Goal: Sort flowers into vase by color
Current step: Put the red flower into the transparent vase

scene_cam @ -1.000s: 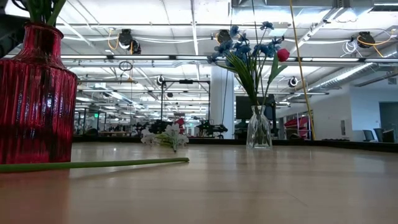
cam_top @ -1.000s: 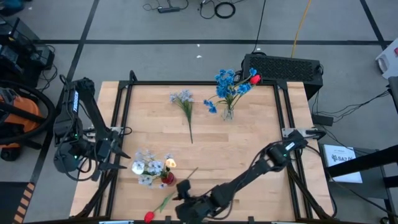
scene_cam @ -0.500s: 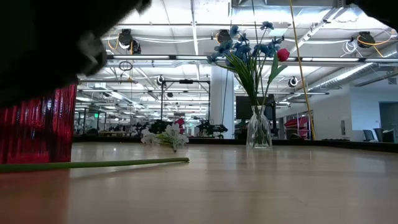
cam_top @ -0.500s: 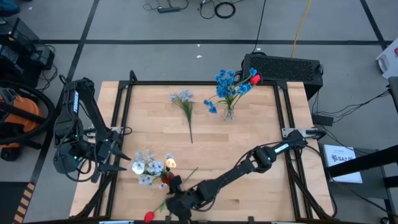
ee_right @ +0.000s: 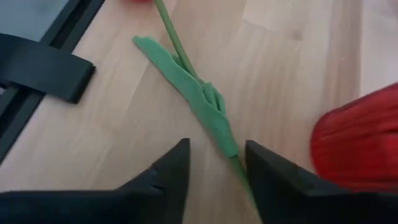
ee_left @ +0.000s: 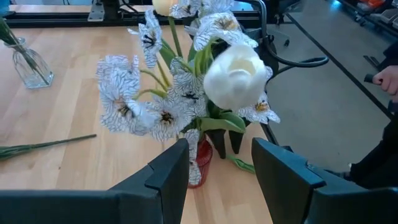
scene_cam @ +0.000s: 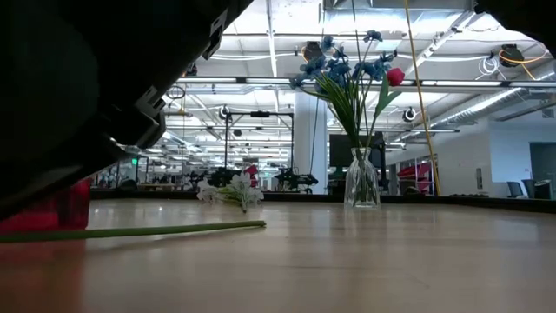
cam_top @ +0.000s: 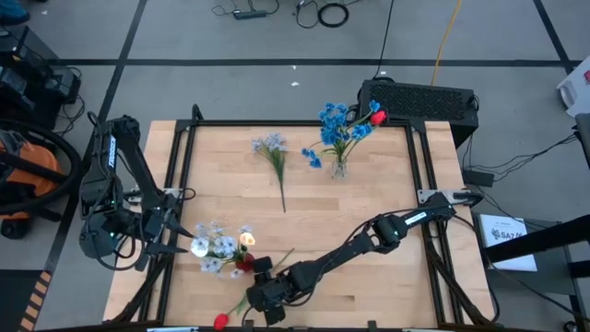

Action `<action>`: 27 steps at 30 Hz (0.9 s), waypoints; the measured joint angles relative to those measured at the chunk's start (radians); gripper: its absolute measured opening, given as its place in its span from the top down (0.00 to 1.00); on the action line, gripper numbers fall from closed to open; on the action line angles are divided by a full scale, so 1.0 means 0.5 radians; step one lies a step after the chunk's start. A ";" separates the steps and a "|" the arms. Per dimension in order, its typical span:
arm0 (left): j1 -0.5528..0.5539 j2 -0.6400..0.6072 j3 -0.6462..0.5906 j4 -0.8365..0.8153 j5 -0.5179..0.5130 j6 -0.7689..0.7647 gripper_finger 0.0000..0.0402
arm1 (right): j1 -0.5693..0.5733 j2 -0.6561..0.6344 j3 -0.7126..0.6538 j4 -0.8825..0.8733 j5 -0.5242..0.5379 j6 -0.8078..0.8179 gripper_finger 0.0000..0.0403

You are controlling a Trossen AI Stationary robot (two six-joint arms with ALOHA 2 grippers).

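Pale wood planks framed by black rails make up the worktop (cam_top: 369, 194). From above, the right end effector (cam_top: 263, 297) reaches to the near edge beside the red vase (cam_top: 245, 264) of white flowers (cam_top: 214, 247), over a red tulip (cam_top: 221, 321) lying flat with its stem (cam_top: 253, 290) running under the arm. A clear vase (cam_top: 338, 167) at the far side holds blue flowers (cam_top: 334, 124) and one red bud (cam_top: 376, 117); a pale loose sprig (cam_top: 273, 152) lies near it. The left end effector (cam_top: 164, 232) waits at the left rail, fingers spread.

At worktop height, a dark arm fills the near left; the green stem (scene_cam: 139, 230) lies level on the wood, and the clear vase (scene_cam: 361, 181) stands well behind.

Past the left wrist, spread fingers frame the white flowers (ee_left: 186, 93) and the red vase (ee_left: 199, 163).

Past the right wrist, the spread fingers (ee_right: 168, 177) straddle the stem (ee_right: 233, 158) just below its leaf (ee_right: 193, 93), apparently not touching yet.

The tulip looks light, its stem thin, probably springy and slick. Pinching the bare stem near the leaf, away from the soft bud, seems safest; a squeeze square across should keep it from rolling out.
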 joint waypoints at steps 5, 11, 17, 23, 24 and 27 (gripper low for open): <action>0.000 0.000 0.000 0.000 0.001 0.001 0.55 | 0.016 0.004 0.000 -0.072 -0.087 0.053 0.87; 0.000 0.000 0.000 0.002 0.001 0.001 0.55 | 0.045 -0.035 0.000 -0.289 -0.115 0.303 0.97; 0.000 0.000 -0.001 0.004 -0.158 -0.003 0.55 | 0.137 -0.156 -0.013 -0.810 0.030 0.510 0.99; 0.025 -0.067 -0.001 0.005 -0.406 -0.004 0.55 | 0.221 -0.220 -0.018 -1.352 0.107 0.877 1.00; 0.039 -0.084 -0.001 0.003 -0.405 -0.014 0.55 | 0.234 -0.223 -0.018 -1.470 0.116 0.951 1.00; 0.087 -0.143 -0.001 -0.057 -0.379 -0.056 0.55 | 0.266 -0.225 -0.022 -1.666 0.141 1.147 1.00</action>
